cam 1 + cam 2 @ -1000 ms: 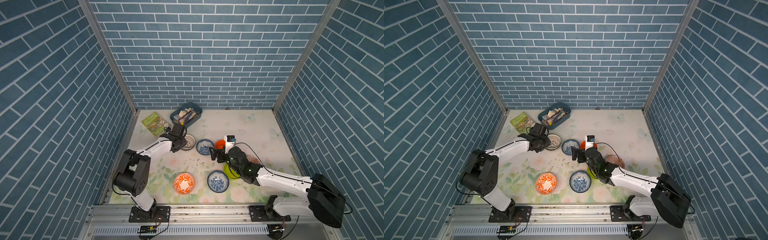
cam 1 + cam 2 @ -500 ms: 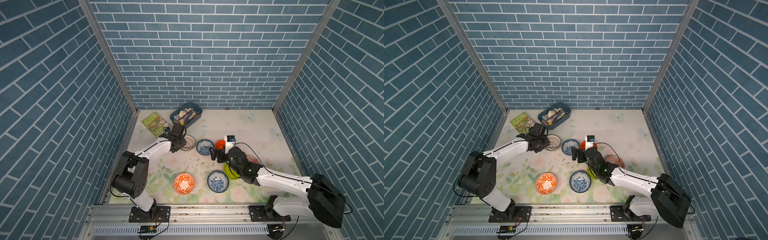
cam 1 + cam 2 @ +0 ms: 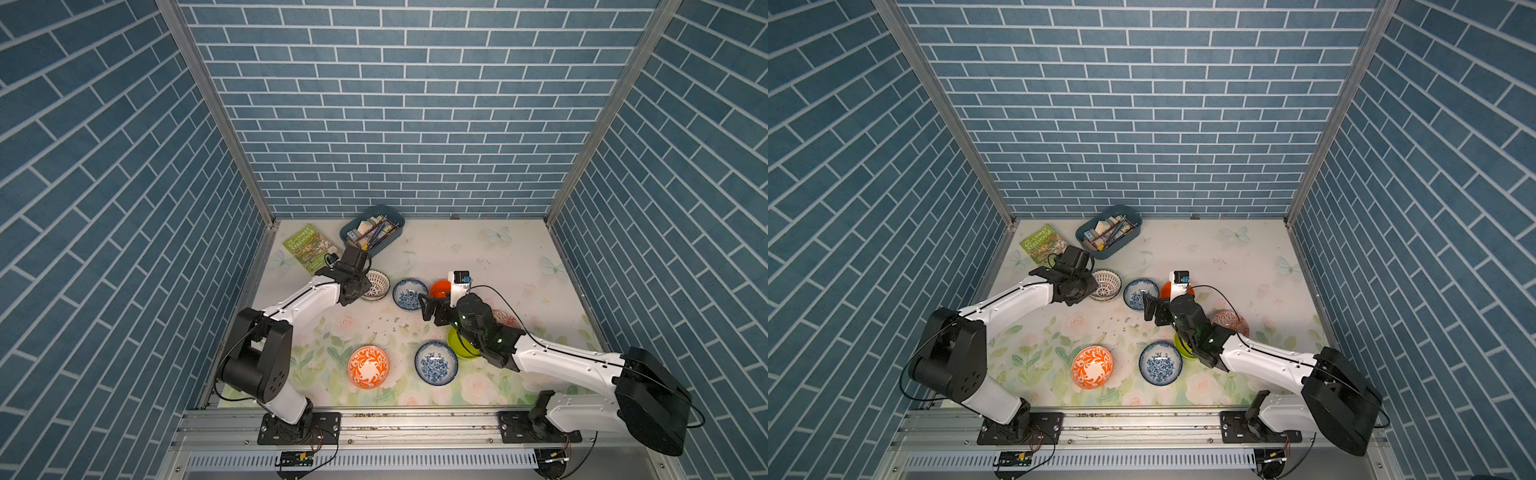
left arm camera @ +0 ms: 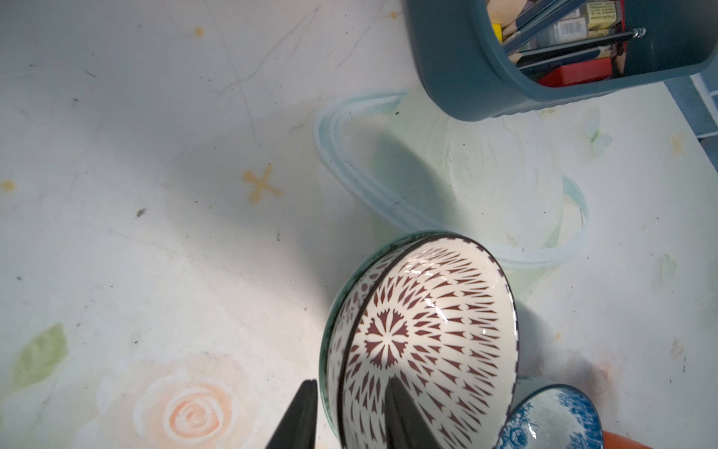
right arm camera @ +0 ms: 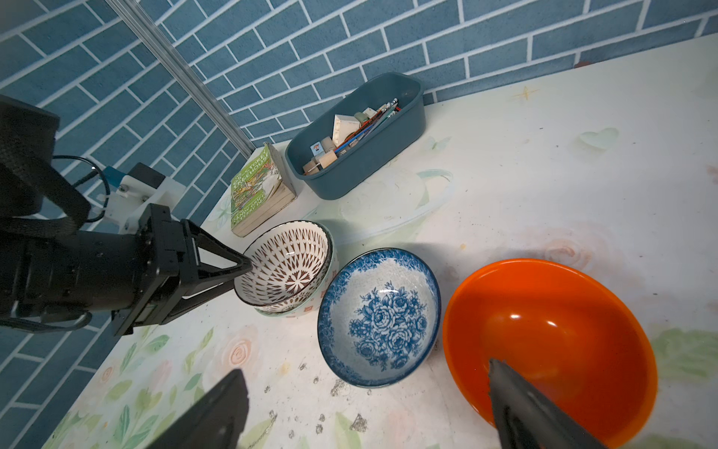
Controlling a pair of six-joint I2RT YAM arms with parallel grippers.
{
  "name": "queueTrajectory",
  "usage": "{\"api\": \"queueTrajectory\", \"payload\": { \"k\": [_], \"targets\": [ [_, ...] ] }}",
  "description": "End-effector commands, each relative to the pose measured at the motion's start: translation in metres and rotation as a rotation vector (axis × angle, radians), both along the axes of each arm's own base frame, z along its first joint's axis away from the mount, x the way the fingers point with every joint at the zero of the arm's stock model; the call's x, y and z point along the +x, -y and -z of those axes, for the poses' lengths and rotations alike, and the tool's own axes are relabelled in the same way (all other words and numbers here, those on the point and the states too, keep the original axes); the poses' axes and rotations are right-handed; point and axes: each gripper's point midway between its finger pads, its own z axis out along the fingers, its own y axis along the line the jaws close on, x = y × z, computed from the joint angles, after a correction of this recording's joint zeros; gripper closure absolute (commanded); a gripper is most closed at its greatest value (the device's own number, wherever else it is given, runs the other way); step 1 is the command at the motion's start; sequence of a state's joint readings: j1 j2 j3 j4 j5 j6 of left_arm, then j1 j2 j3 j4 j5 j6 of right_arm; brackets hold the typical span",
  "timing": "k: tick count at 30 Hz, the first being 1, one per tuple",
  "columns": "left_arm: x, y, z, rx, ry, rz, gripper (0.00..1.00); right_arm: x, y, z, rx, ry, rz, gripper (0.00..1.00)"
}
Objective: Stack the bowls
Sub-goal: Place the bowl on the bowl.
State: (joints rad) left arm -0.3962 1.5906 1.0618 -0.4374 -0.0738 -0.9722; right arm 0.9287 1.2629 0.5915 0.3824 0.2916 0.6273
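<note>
My left gripper [image 4: 349,383] is part open astride the rim of the white dark-lattice bowl [image 4: 427,334]. One finger is inside that bowl and the other is outside the grey-green patterned bowl [image 4: 330,338] it nests in. The pair [image 3: 377,284] stands at the back left. My right gripper [image 5: 369,408] hangs open above the table, between a blue-white floral bowl [image 5: 379,317] and the plain orange bowl [image 5: 551,342]. Nearer the front lie an orange-white patterned bowl [image 3: 368,366], a second floral bowl [image 3: 436,363] and the lime-green bowl [image 3: 457,345], part hidden under the right arm. Another orange-white bowl [image 3: 1231,322] sits behind that arm.
A blue-grey tray [image 3: 390,241] of pencils stands by the back wall, close behind the left gripper. A green book [image 3: 307,247] lies in the back left corner. Brick walls close in the table on three sides.
</note>
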Motion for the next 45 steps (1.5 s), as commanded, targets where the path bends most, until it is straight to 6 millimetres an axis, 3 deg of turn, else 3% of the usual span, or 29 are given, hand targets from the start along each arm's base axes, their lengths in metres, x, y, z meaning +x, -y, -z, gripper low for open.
{"api": "queueTrajectory", "payload": {
  "k": [1,16,31,38,45],
  "targets": [
    [-0.003,-0.004,-0.008,0.034,0.006,0.009,0.69,0.002,0.003,-0.004,-0.004,0.025,0.006,0.02],
    [-0.006,-0.002,0.007,0.023,-0.014,0.017,0.88,0.001,0.004,-0.005,-0.003,0.027,0.008,0.02],
    [-0.006,0.006,0.010,-0.051,0.033,0.010,0.93,0.002,0.003,-0.004,-0.005,0.027,0.009,0.02],
    [-0.006,0.003,0.001,-0.042,0.051,0.001,0.64,0.002,0.004,-0.004,-0.007,0.025,0.009,0.02],
    [-0.012,-0.002,-0.018,-0.044,0.102,0.006,0.49,0.001,0.006,0.000,-0.010,-0.003,0.019,0.01]
  ]
}}
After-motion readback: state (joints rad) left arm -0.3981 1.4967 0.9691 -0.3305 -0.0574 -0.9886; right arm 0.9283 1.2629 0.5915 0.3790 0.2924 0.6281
